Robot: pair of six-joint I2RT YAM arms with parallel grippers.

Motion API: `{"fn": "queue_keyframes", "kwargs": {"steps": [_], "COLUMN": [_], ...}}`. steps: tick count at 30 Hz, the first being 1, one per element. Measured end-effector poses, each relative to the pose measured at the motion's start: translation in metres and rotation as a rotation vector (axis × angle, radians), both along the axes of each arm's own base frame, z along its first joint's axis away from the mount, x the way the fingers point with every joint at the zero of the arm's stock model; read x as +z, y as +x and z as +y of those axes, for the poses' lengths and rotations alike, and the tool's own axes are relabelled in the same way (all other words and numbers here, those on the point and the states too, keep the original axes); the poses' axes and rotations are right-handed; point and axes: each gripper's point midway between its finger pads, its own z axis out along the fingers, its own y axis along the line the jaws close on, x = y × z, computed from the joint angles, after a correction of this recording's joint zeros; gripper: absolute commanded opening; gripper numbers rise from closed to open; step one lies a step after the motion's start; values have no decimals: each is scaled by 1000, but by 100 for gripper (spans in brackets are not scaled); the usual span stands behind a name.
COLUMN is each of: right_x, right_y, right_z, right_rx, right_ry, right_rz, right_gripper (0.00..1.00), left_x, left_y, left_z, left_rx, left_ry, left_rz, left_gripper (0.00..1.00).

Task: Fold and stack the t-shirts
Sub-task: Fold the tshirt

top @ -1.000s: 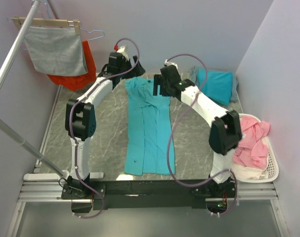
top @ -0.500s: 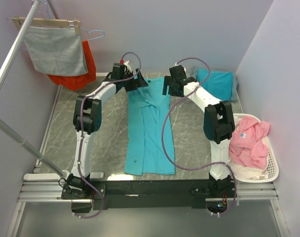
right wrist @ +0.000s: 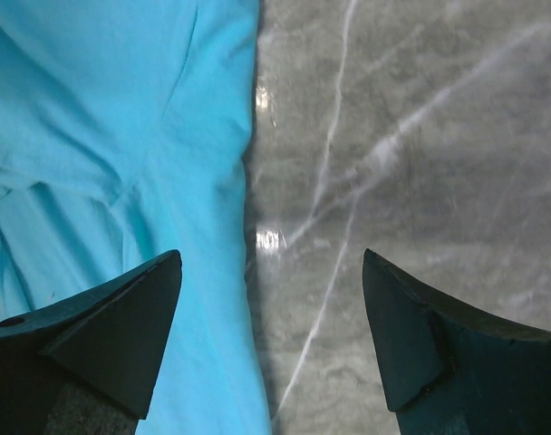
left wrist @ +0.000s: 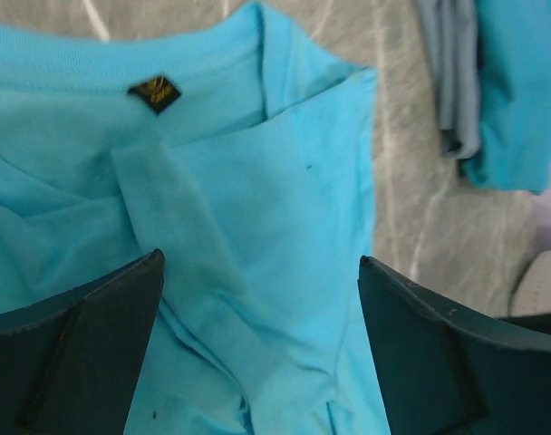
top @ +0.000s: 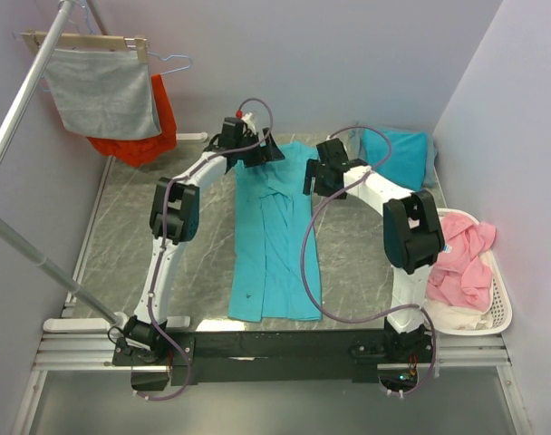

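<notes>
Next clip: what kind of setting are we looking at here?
Probably a lab-style laundry-folding station, not a home: a marble-look table boxed in by plain walls, a teal t-shirt spread on it, and a white laundry basket of pink clothes beside it.

Laundry-style test booth: lilac walls (top: 348, 54), clothes rail (top: 22, 98), basket (top: 502, 317), marble-look table (top: 121, 227).
</notes>
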Motion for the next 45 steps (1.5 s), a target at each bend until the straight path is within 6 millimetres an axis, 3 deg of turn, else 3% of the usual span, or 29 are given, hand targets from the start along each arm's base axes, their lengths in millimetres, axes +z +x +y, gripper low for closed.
{"fn": "queue_keyframes", "kwargs": {"steps": [4, 7, 8, 10, 14, 16, 17, 18, 27, 30, 33, 38, 40, 42, 45], "right_x": [9, 12, 12, 11, 3, -1, -3, -6, -22, -25, -24, -13, -9, -8, -12], "right_y": [-6, -6, -6, -8, -17, -22, -26, -30, -59, -64, -70, -72, -71, -72, -75], "right_z": [-2, -1, 0, 1, 0, 1, 2, 4, 23, 27, 30, 36, 38, 38, 37], "right_rx": [-9, -11, -10, -7, 1, 6, 11, 16, 64, 73, 79, 89, 91, 92, 90], "right_ry": [8, 1, 2, 2, 0, 2, 4, 6, 29, 31, 37, 51, 58, 62, 62], "right_rz": [-25, -39, -42, -43, -21, -10, -3, 2, 44, 50, 49, 24, 12, 8, 16], "right_gripper": [86, 86, 86, 85, 84, 84, 84, 84, 83, 83, 83, 83, 83, 83, 84], "left_x": [-26, -26, -27, -28, -32, -33, -34, -35, -35, -26, -6, 48, 67, 79, 77], "left_y": [-2, 1, 1, 2, 2, 2, 1, 1, -2, -3, -4, -5, -5, -9, -13], "left_z": [-6, -9, -11, -12, -13, -13, -13, -12, -12, -12, -13, -9, -6, -3, -2], "left_rx": [23, 48, 59, 73, 89, 98, 98, 98, 90, 91, 96, 122, 135, 144, 139], "left_ry": [48, 72, 84, 103, 139, 148, 153, 156, 177, 178, 172, 154, 146, 144, 145], "left_rz": [29, 11, 6, -3, -14, -13, -13, -12, -10, -17, -37, -101, -129, -141, -134], "left_gripper": [91, 85, 75, 67, 28, 16, 4, 1, 1, 1, 1, 1, 17, 27, 32]}}
